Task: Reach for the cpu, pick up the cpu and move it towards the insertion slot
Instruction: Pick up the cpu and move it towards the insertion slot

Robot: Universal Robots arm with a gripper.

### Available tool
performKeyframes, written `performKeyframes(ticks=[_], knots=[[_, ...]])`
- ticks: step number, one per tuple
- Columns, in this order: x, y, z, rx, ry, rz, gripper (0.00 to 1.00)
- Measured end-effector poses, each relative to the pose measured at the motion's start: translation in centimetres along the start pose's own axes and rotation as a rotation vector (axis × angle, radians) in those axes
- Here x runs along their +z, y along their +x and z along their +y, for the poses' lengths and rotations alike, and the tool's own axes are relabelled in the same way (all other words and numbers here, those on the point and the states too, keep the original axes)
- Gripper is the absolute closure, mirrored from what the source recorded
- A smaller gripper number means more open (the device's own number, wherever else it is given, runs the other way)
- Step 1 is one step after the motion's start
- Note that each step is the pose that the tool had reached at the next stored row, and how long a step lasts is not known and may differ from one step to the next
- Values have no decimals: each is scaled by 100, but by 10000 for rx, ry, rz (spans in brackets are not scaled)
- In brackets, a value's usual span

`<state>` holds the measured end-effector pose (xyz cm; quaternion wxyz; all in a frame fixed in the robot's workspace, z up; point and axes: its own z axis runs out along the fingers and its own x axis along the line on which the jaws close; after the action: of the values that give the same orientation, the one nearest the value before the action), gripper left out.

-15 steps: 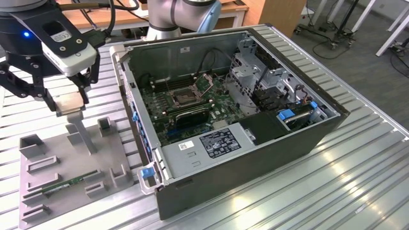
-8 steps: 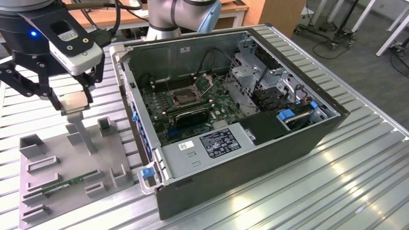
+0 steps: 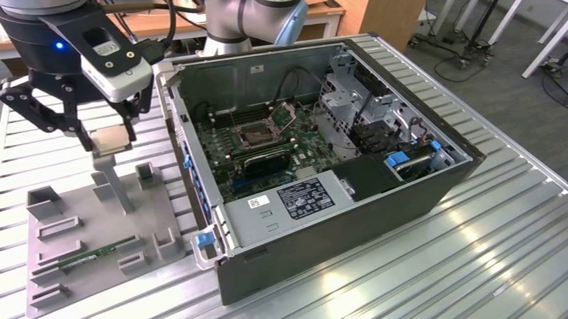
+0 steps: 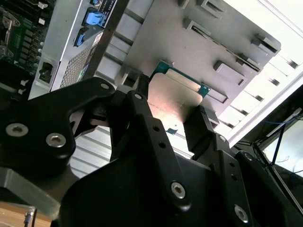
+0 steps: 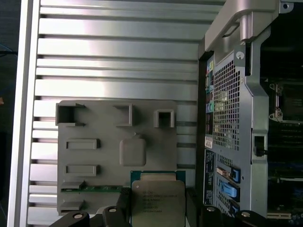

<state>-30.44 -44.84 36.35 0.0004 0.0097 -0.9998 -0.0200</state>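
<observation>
exterior view: claw (image 3: 110,142) tight around the cpu (image 3: 111,138), over the grey fixture (image 3: 84,229)

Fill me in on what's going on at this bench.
The arm's gripper is shut on the cpu, holding it above the grey fixture tray beside the open computer case. The insertion slot, inside the case, lies off toward the exterior view's right. A green memory stick rests in the tray.
</observation>
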Motion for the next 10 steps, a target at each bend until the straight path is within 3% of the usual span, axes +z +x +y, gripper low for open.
performKeyframes(ticks=[10], knots=[[0, -132, -3, 0, 0, 0, 46]])
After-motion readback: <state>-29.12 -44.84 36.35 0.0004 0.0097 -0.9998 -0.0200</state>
